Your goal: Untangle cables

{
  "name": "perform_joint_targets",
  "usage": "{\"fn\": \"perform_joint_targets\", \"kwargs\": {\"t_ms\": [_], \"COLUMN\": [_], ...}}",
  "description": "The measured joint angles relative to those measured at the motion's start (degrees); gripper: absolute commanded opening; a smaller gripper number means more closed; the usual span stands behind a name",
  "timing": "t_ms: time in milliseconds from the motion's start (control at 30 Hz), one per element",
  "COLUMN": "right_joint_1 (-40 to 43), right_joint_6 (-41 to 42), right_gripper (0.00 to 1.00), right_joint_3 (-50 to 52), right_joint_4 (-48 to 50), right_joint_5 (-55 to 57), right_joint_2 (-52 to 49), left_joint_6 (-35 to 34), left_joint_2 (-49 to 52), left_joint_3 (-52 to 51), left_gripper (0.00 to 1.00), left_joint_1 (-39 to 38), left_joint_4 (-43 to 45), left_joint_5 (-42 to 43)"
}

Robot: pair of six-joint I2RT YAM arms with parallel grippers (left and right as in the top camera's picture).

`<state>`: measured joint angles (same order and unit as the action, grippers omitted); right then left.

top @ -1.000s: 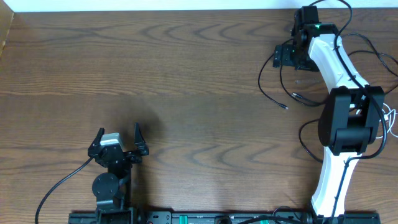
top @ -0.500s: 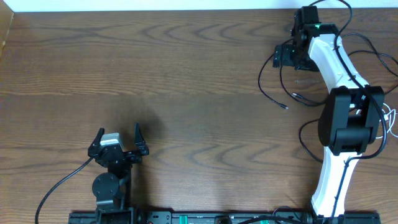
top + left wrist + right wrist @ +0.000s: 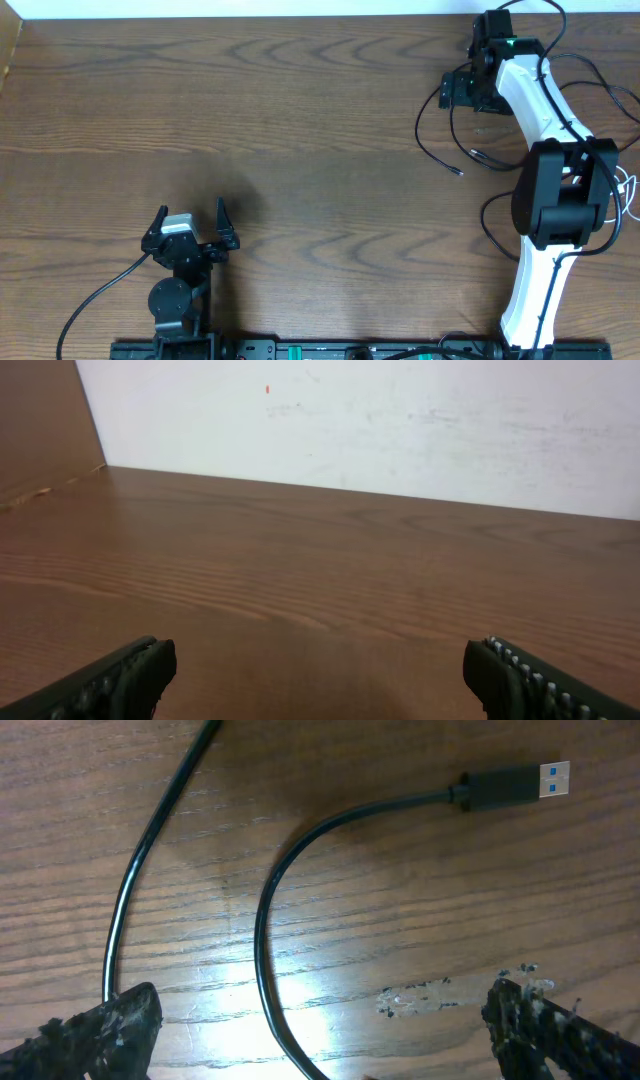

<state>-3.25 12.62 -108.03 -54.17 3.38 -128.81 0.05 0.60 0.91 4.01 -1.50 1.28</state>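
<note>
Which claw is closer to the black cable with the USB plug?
Right. The right claw is open directly over the black USB cable; the left claw sits far across the table.

Robot lab: wooden table (image 3: 300, 130), white wall (image 3: 400, 420)

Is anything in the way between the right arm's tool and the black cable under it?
Nothing visible. The right tool hangs with jaws open above the black cable, which curves across the bare table between them. A second cable lies off to one side.
</note>
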Motion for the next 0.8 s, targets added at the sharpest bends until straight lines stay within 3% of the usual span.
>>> {"fn": "perform_joint_targets", "kwargs": {"t_ms": [567,800], "right_joint_1": [0.2,3.7], "right_joint_6": [0.0,0.0], "right_gripper": [0.99,0.99], "right_joint_3": [0.0,0.1], "right_joint_4": [-0.1,-0.1], "right_joint_5": [0.0,0.0], "right_joint_2": [0.6,13.7], "left_joint_6": [0.0,0.0], "left_joint_2": [0.0,0.0], "left_joint_3": [0.0,0.0], "left_gripper": [0.98,0.98], "left_joint_1": [0.0,0.0], "left_joint_4": [0.0,0.0], "left_joint_5": [0.0,0.0]}}
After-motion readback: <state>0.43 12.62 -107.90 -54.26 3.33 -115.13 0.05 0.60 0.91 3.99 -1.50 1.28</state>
